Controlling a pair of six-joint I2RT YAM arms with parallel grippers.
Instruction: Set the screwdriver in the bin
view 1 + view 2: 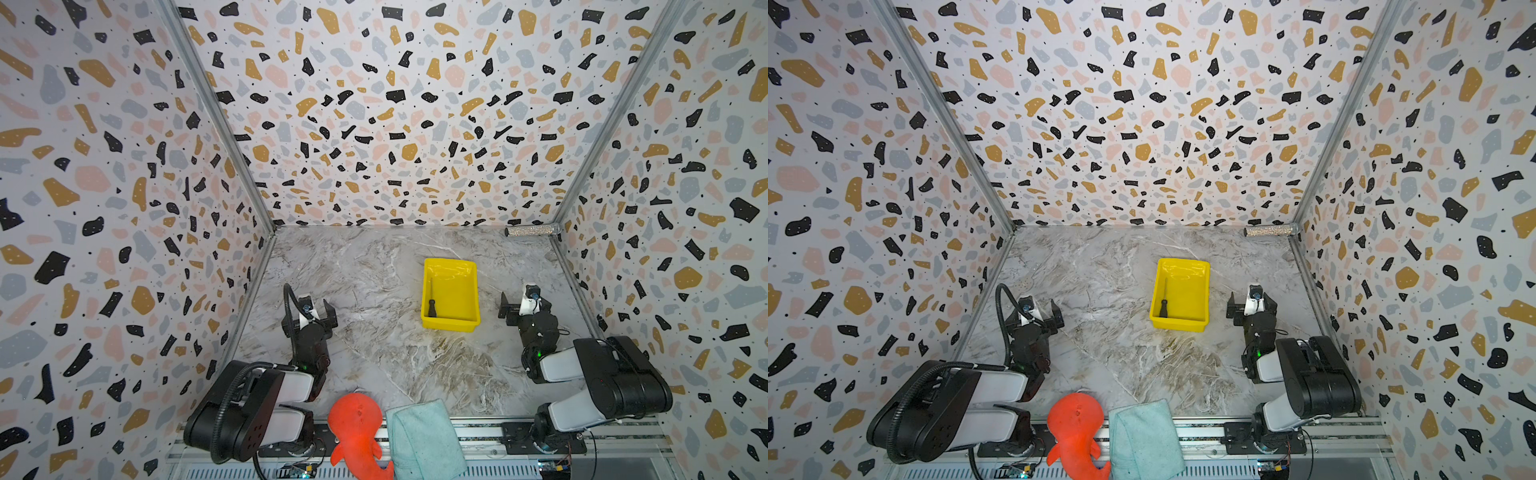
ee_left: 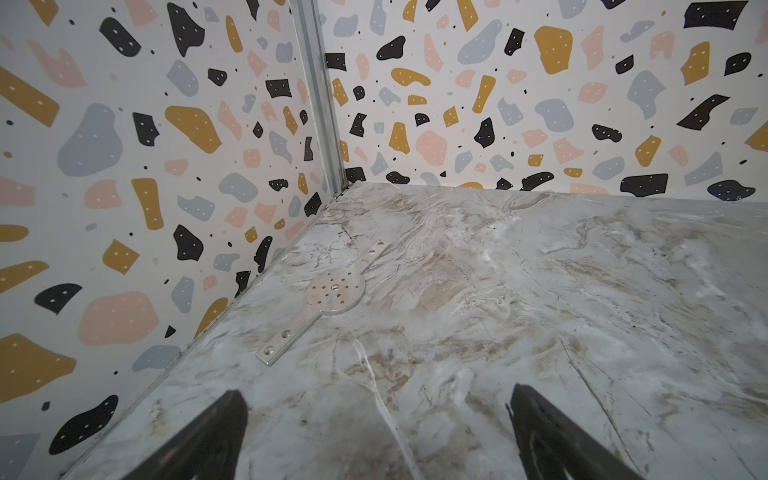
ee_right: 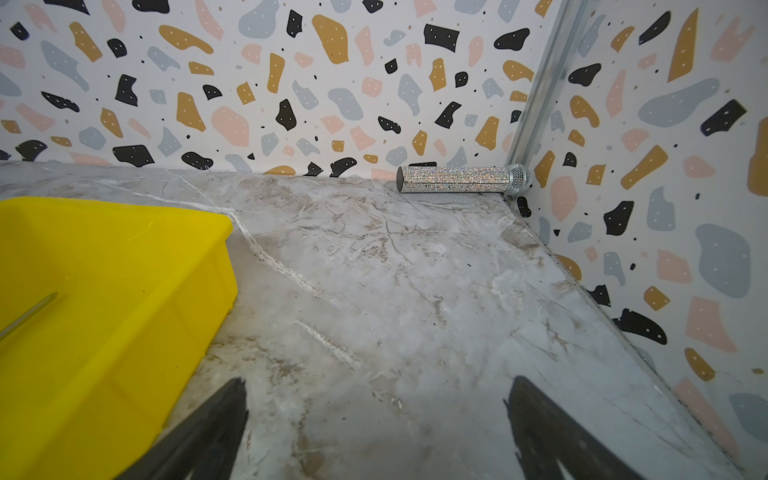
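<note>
Light, stiff screwdriver (image 1: 1164, 300) is seen inside the bin (image 1: 1183, 262), centre-right; handle (image 1: 1163, 311) judged grippiest; left tool (image 1: 1034, 318), right tool (image 1: 1252, 308) spread, empty.

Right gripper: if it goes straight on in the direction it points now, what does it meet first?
Probably the glittery tube at the back wall: only bare table is ahead of the open right gripper. The bin lies to one side. Depth is unclear.

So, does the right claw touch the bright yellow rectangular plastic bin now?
Apart. In a top view, a strip of bare marble table separates the right claw from the bright yellow rectangular plastic bin.
</note>
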